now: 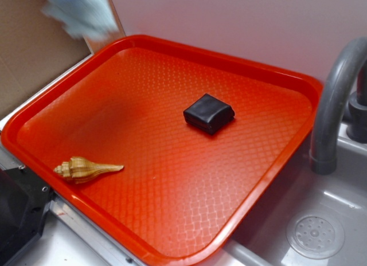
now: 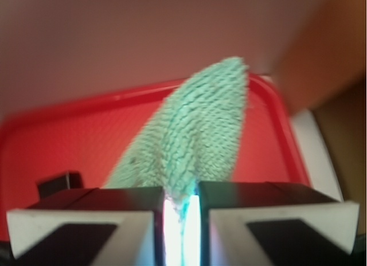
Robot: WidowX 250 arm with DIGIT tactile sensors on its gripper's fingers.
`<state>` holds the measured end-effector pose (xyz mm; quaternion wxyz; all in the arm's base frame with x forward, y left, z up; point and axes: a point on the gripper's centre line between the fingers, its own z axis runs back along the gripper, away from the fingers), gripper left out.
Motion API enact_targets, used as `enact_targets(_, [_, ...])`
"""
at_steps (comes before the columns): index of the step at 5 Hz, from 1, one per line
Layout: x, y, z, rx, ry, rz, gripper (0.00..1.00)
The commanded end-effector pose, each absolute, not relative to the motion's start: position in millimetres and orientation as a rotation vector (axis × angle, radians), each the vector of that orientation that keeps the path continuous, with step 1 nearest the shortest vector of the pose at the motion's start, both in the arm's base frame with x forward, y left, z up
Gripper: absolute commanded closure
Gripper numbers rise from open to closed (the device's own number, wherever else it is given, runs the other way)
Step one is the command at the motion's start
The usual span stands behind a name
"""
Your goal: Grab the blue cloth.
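A: What surrounds it, from outside?
B: An orange plastic tray (image 1: 275, 180) beside a grey sink (image 1: 344, 220). The pale blue fluffy terry cloth (image 1: 80, 14) hangs blurred, upper left, above the tray.

A: At the wrist?
B: The gripper (image 2: 182, 211) pinches it, nearly closed. Grabbing looks done.

Pale blue fluffy cloth (image 2: 198, 145), bright red tray (image 1: 143, 48) with a diamond pattern, shiny black block (image 1: 209, 113), tan striped shell (image 1: 86, 169), grey tap (image 1: 332, 100)
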<state>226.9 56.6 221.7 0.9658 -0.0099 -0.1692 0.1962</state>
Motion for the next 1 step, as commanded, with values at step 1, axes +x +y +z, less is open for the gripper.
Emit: enact_targets(1, [184.1, 57.9, 222.5, -0.006, -0.312, 0.350, 1.00])
